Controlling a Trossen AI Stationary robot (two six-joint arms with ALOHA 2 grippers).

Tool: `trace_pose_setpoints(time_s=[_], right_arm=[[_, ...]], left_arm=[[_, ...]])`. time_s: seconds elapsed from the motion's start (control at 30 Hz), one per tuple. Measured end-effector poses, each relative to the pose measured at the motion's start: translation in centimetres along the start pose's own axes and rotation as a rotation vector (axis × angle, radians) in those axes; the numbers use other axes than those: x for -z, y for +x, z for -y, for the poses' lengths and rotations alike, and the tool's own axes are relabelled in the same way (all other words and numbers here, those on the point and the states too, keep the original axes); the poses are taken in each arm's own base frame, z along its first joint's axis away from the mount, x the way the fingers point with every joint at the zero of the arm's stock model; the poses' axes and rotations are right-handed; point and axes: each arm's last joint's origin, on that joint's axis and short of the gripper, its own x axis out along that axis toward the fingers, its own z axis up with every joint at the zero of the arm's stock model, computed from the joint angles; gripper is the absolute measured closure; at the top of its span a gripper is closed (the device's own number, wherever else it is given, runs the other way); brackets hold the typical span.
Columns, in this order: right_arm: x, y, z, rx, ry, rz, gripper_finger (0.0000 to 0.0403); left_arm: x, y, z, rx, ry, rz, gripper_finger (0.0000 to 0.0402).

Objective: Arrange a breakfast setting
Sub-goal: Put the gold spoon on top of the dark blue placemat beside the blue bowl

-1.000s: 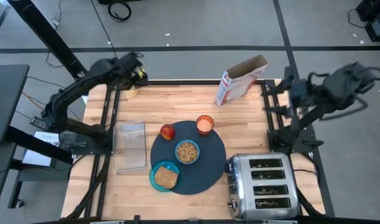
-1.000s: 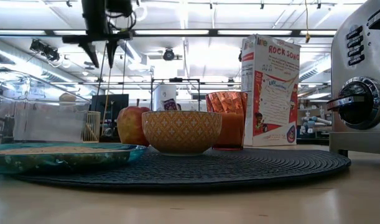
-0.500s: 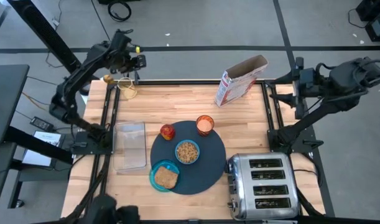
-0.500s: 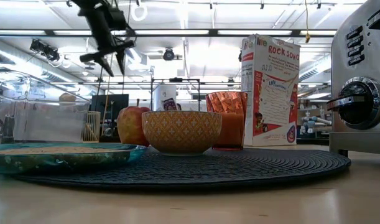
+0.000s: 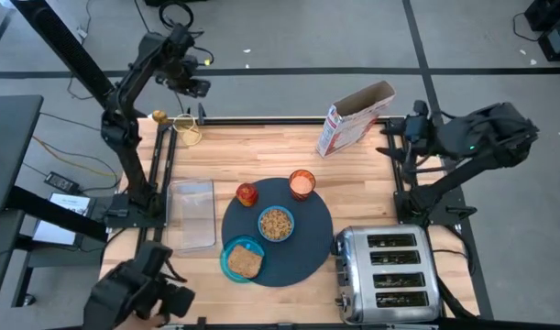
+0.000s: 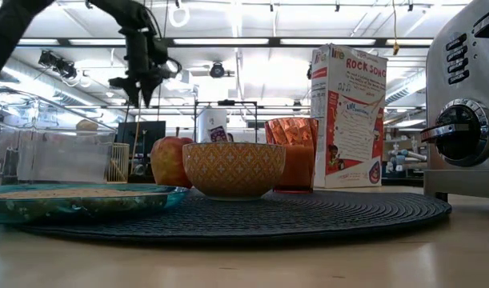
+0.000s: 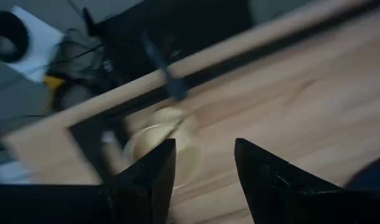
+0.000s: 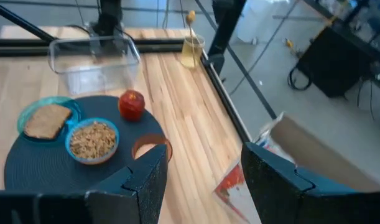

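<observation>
Spoon (image 5: 181, 121) stands in a glass (image 5: 190, 135) at the bench's far-left corner, just below the raised left gripper (image 5: 199, 88), fingers apart, nearer than the right gripper (image 5: 388, 137), also apart.

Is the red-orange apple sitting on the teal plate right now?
No, the red-orange apple sits at the large dark-grey round mat's edge, apart from the teal plate, which holds the toast slice.
</observation>
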Motion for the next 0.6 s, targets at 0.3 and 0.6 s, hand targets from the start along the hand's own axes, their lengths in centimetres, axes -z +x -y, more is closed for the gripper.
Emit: trace_pose_setpoints(time_s=[0.3, 0.6], right_arm=[[0.6, 1.1, -0.9, -0.049, 0.101, -0.052, 0.0193], [0.5, 0.8, -0.7, -0.054, 0.119, -0.021, 0.0193]], left_arm=[[0.5, 3.0, -0.1, -0.087, 0.404, -0.218, 0.023], [2.6, 7.6, 0.4, -0.279, 0.4, -0.463, 0.023]])
